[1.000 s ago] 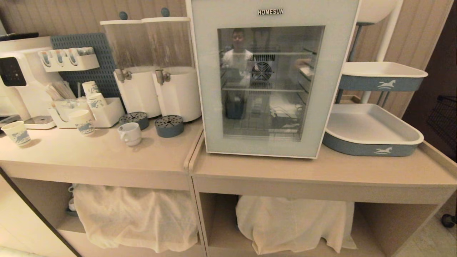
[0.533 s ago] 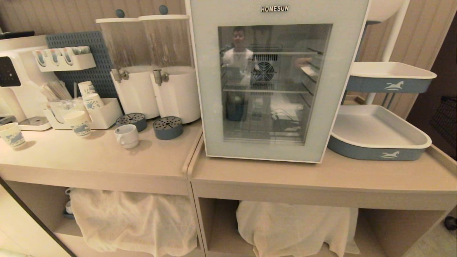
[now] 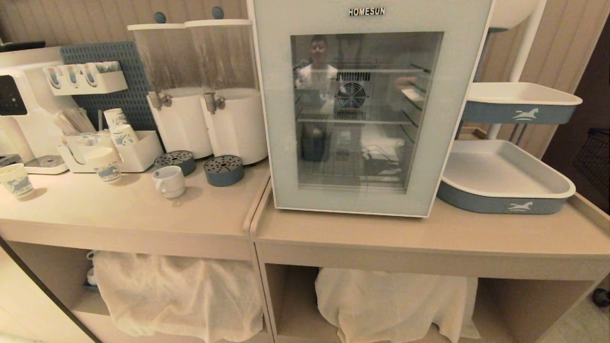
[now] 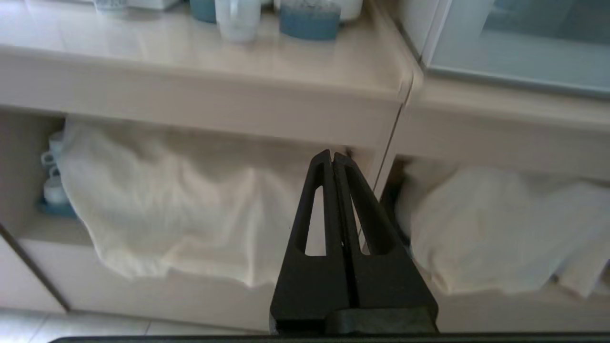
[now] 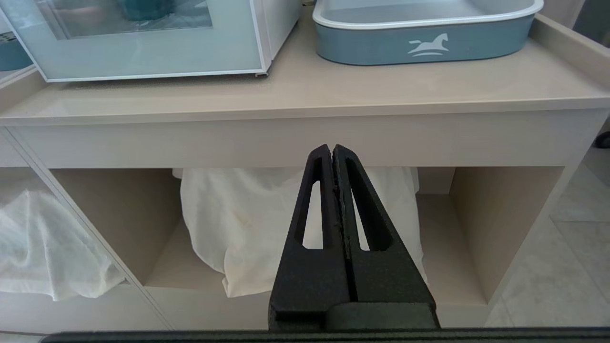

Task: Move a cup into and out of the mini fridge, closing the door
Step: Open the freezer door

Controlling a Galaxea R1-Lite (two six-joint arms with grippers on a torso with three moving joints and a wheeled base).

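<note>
Beige counter, cup beside shut mini fridge, both tools closed, empty

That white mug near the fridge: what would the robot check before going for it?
1. Cup upright on the counter: ok.
2. Room around it: tight, a drip tray and a paper cup stand close by.
3. Door of the mini fridge open for loading: not ok, shut.
4. Left claw open: not ok, shut, below counter height.
5. Right claw empty: ok, shut.
6. Free shelf space inside: cannot tell.
</note>
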